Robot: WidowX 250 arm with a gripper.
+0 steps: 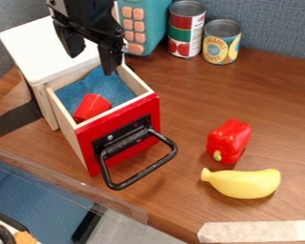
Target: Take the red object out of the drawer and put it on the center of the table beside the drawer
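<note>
Jaws open (well apart) | above drawer (87,148) | red object (92,106) inside, near its front

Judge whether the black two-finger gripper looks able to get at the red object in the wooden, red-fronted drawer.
Probably yes: the gripper hangs open above the drawer and nothing covers the object, though the nearby wall might crowd it.

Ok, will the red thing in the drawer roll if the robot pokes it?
The red thing might roll a bit, since its side looks rounded. The drawer has walls that would probably stop it. Its smooth surface could be slippery.
</note>
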